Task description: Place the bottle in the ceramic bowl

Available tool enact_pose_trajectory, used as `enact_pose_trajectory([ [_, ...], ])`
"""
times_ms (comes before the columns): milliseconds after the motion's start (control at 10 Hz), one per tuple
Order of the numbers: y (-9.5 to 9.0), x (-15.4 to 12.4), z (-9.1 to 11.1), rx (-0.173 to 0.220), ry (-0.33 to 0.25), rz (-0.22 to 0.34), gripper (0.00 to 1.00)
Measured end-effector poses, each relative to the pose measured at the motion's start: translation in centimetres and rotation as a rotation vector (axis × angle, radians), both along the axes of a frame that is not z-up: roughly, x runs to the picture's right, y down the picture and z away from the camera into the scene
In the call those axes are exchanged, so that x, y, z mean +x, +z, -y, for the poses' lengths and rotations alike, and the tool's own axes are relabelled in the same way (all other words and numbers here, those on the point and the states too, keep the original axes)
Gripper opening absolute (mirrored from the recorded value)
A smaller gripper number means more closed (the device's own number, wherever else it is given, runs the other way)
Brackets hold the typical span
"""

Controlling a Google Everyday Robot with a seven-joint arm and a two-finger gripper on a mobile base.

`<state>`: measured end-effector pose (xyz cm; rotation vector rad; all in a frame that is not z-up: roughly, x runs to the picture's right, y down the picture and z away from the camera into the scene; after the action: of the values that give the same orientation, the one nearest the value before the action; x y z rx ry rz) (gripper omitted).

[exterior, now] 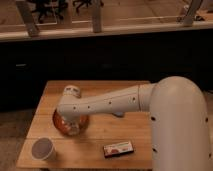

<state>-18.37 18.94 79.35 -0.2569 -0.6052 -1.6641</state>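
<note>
The gripper [72,126] is hanging low over the middle of the ceramic bowl [58,121], reaching down from the wrist directly above the bowl. The wrist's own bulk is covering it, so I cannot tell whether it is clamped on anything or closed on nothing.

Just under it, inside the bowl, a pale glassy patch is showing. I am taking this to be the bottle [76,131]. It is too faint to say whether it is resting on the bowl's floor or hanging clear of it.

As a judgement, a small clear plastic bottle like this is going to be light and thin-walled, giving a little under a squeeze. Being smooth and round, it is likely to slip or roll. The safest hold is across the middle of its body with modest pressure, not at the cap end. Letting go low inside the bowl is the better course, since the ceramic is hard and may chip if knocked.

The white arm [107,102] is stretching away to the right of the bowl towards the robot's large rounded body. A white-grey cup [42,148] is standing near the bowl, to its front left. A flat red-and-white packet [119,149] is lying well apart from the bowl, to its front right. The wooden table [107,87] is carrying all of them.
</note>
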Motion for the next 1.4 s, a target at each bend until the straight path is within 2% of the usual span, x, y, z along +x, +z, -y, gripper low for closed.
enact_pose_trajectory([
  [100, 0.0, 0.1, 0.0, 0.000, 0.000, 0.000, 0.02],
  [200, 0.1, 0.3, -0.2, 0.005, 0.010, -0.003, 0.08],
  [700, 0.1, 0.6, -0.3, 0.004, 0.014, -0.006, 0.60],
  [900, 0.3, 1.2, -0.4, 0.004, 0.030, -0.011, 0.76],
  [1000, 0.2, 1.2, -0.4, 0.004, 0.029, -0.012, 0.80],
  [1400, 0.4, 1.4, -0.6, -0.004, 0.036, -0.016, 0.80],
])
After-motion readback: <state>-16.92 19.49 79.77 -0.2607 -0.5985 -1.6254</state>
